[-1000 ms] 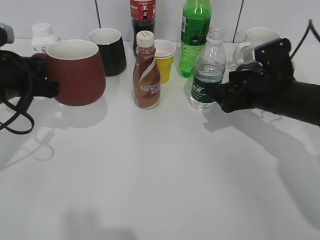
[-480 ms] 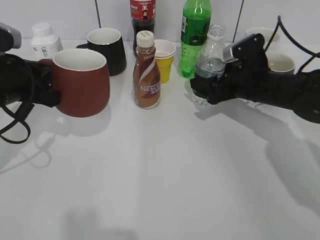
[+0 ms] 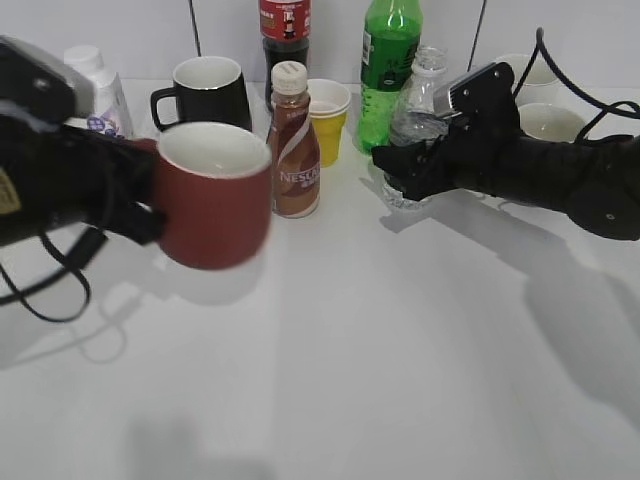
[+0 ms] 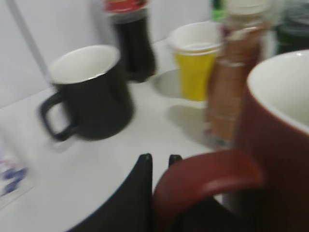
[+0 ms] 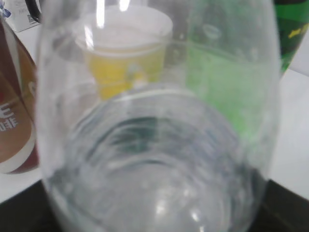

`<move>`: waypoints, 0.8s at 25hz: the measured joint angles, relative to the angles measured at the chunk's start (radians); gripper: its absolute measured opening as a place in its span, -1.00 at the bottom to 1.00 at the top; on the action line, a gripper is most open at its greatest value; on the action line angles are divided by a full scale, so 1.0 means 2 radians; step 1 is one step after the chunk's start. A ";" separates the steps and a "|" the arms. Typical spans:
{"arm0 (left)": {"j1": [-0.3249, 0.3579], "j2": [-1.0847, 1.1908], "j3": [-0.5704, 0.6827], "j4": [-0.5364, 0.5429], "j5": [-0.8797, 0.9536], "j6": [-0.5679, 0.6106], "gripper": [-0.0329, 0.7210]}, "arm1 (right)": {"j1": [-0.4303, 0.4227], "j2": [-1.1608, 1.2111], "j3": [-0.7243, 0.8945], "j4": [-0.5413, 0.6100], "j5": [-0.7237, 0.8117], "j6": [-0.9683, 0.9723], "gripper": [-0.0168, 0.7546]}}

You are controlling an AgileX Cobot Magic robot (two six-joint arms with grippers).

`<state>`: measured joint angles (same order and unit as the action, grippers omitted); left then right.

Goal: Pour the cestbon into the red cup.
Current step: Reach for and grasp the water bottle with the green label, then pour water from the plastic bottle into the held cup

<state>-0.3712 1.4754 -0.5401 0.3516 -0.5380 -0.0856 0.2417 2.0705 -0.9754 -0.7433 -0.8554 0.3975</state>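
left end effector (image 3: 150, 205) clamps red cup (image 3: 215, 195) handle | right end effector (image 3: 405, 170) grips cestbon (image 3: 415, 110)

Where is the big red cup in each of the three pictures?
Exterior view: the red cup is left of centre, held off the table by the left end effector.
Left wrist view: it fills the right edge, with its handle at bottom centre.
Right wrist view: it is not in the picture.
Shared landmark: the yellow cup shows in all three.
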 joint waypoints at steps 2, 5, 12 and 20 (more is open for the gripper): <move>-0.024 0.000 0.000 0.003 0.000 -0.001 -0.75 | 0.000 0.000 0.000 0.000 0.000 0.001 0.29; -0.058 0.001 0.000 0.005 0.000 -0.001 -0.75 | 0.000 -0.008 0.004 -0.002 0.005 0.010 0.29; -0.117 0.018 0.000 0.007 -0.018 -0.001 -0.75 | 0.000 -0.082 0.044 -0.065 0.018 0.015 0.29; -0.130 0.075 -0.033 0.008 -0.035 -0.001 -0.75 | 0.001 -0.186 0.068 -0.114 0.099 -0.085 0.29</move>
<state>-0.6311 1.6254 -0.6054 0.3668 -0.6075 -0.0885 0.2437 1.6980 -0.8388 -0.9723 -0.6571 0.2275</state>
